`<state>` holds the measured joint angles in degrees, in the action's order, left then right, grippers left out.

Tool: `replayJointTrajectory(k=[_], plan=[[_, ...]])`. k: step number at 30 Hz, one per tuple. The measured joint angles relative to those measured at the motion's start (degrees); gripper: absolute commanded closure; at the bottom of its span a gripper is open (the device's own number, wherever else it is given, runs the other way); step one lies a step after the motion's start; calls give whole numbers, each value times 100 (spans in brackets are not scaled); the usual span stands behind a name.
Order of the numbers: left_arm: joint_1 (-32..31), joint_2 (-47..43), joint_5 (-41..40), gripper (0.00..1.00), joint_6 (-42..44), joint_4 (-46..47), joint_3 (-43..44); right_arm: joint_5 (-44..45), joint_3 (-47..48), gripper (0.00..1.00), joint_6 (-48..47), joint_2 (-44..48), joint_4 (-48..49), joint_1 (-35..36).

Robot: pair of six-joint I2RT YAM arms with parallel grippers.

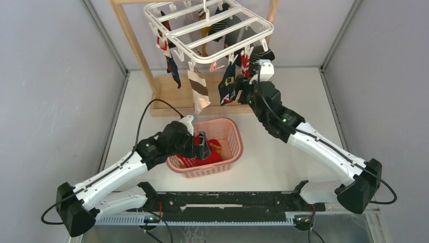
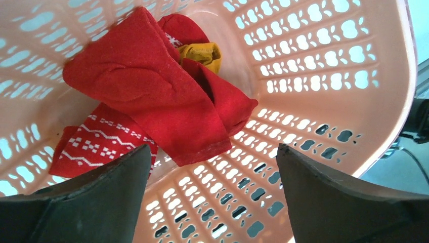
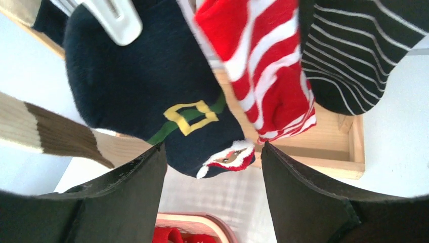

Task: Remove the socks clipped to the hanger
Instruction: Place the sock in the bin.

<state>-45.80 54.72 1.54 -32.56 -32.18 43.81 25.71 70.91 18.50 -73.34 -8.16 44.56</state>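
The white hanger point(image 1: 212, 30) hangs from the wooden stand with several socks clipped under it. A brown-banded sock point(image 1: 199, 91), a navy sock point(image 1: 227, 83), a red-white striped sock point(image 1: 245, 63) and a black striped sock point(image 1: 263, 53) dangle along its front. My right gripper point(image 3: 212, 167) is open beside the navy sock point(image 3: 152, 96), whose toe hangs between the fingertips without being pinched. My left gripper point(image 2: 215, 167) is open inside the pink basket point(image 2: 313, 66), above loose red socks point(image 2: 152, 96) and a yellow sock point(image 2: 205, 53).
The wooden stand's base point(image 1: 167, 96) lies behind the basket point(image 1: 230, 134) on the table. A white clip point(image 3: 114, 17) holds the navy sock's top. Grey walls close in both sides. Both arms' bases sit at the near edge.
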Motion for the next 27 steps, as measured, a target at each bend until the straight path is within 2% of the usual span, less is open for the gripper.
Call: replayJointTrajectory(k=[17,27], plan=[[0,-138,-94,0,0,-166,15,-1252,-903,23,516,498,527,-1705],[0,-212,-96,0,2,-190,15,-2247,-1029,23,341,129,1528,-2022]])
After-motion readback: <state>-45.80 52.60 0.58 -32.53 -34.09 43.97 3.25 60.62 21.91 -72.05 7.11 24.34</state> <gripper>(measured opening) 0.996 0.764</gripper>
